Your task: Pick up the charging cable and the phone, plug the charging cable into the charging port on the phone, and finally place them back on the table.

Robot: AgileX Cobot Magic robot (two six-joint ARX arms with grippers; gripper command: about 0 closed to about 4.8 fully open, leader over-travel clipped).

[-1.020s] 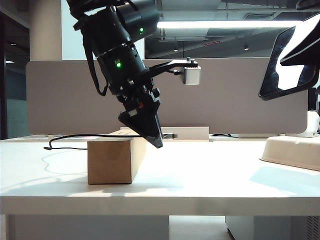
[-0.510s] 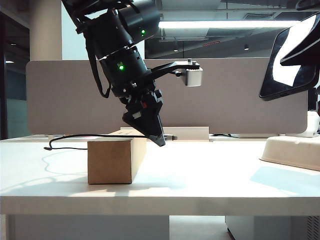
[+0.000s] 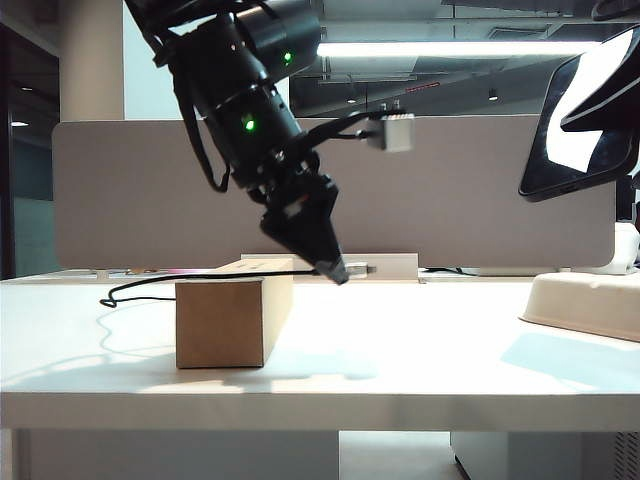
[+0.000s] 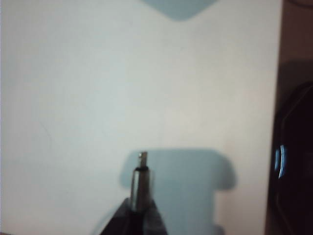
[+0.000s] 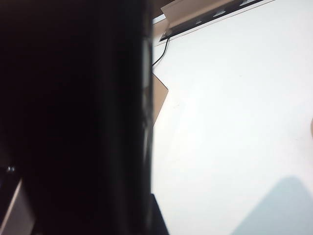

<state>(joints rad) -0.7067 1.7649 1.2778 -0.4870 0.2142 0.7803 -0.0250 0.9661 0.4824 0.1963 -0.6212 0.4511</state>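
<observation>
Left gripper (image 3: 338, 272), just beside the brown cardboard box (image 3: 222, 320), pinches the limp, light black charging cable (image 3: 150, 284) behind its stiff silver plug (image 4: 142, 172). Right gripper, one fingertip in front of the screen, clamps the rigid, slippery dark glossy phone (image 3: 580, 120) aloft.

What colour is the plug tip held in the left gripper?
Silver-grey metal plug tip, on the black charging cable; clearest in the left wrist view.

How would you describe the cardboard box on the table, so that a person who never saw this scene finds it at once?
On the wide white table, look left of the middle, under the left gripper, which is shut on the charging cable. The cardboard box stands there, upright. It is the only brown block; the beige tray lies far right.
</observation>
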